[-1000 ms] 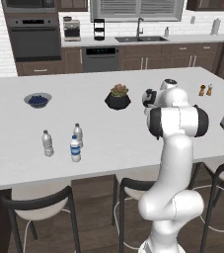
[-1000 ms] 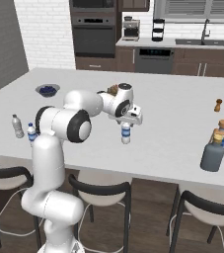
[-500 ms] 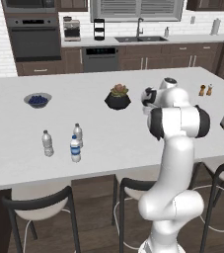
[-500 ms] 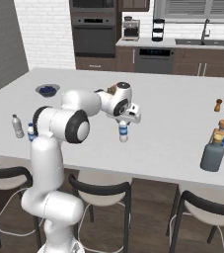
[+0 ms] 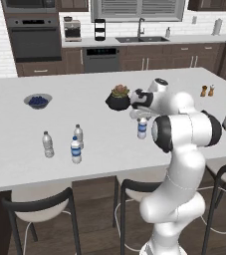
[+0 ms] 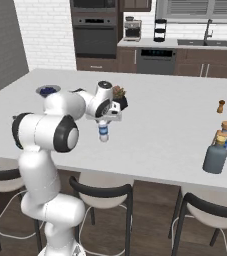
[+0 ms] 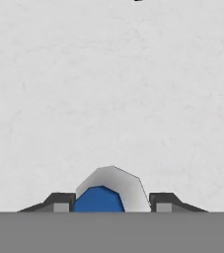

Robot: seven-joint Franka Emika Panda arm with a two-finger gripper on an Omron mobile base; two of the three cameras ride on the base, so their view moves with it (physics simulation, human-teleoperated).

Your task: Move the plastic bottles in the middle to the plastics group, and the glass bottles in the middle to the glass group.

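One small slim clear water bottle with a blue label (image 6: 103,132) stands upright near the middle of the pale grey kitchen island (image 5: 15,144), and the white arm's two-finger gripper (image 6: 104,121) comes down over its top; in the hand view the bottle (image 7: 106,192) sits squarely between the two dark fingertips (image 7: 59,202), which press close on either side, so the jaws are clenched on it. From the left base view the same bottle (image 5: 142,128) shows just below the gripper (image 5: 141,117), with its base at or near the counter; whether it is lifted I cannot tell. Just behind it sits a dark round pot with a small reddish-green plant (image 5: 118,98). Well to the left, three more slim clear blue- or grey-capped water bottles (image 5: 76,150) stand together as a cluster, one plain and apart from the other two, which are close beside each other. Farther back on that side rests a shallow grey bowl of dark blue berries (image 5: 37,101). At the island's right end a squat dark grey-blue bottle with a tan stopper (image 6: 215,156) stands just in front of a squarish pale bottle with a blue label and tan cap (image 6: 225,133), the two nearly touching. Behind them, near the far edge, are two tiny brown shakers (image 6: 226,106) side by side.
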